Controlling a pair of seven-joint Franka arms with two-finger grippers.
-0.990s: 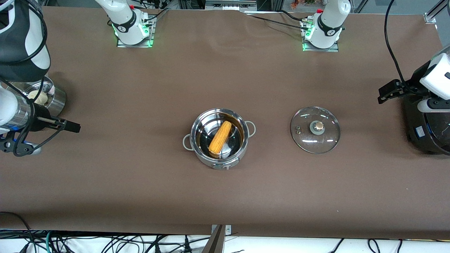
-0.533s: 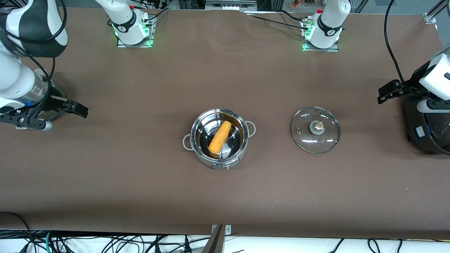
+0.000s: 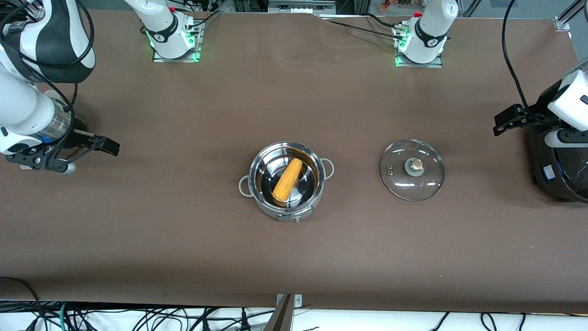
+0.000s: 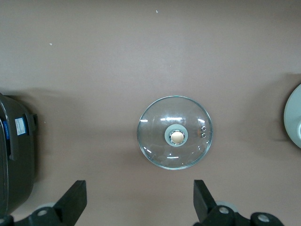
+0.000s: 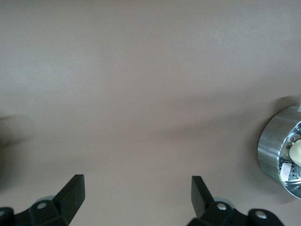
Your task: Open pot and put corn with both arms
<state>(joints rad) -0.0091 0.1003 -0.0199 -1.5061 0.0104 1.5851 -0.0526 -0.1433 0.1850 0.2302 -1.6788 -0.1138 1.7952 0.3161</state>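
Corn in the open pot, lid set aside, both arms drawn back to the desk's ends.

The corn (image 3: pixel 288 181) lies tilted inside the pot (image 3: pixel 285 180) at the desk's middle; the glass lid (image 3: pixel 412 169) rests flat beside it, toward the left arm's end. The right gripper (image 3: pixel 98 146) hangs over that arm's end with fingers apart and empty, its arm hiding most of the steel steamer (image 5: pixel 281 157). The left gripper (image 3: pixel 505 120), spread and empty, hovers near the black appliance (image 3: pixel 551 161), which the frame's edge cuts off.

A robotics lab: two arm bases (image 3: pixel 173 34) bolted to a brown-covered table (image 3: pixel 294 239), loose cables (image 3: pixel 138 317) along its edge.
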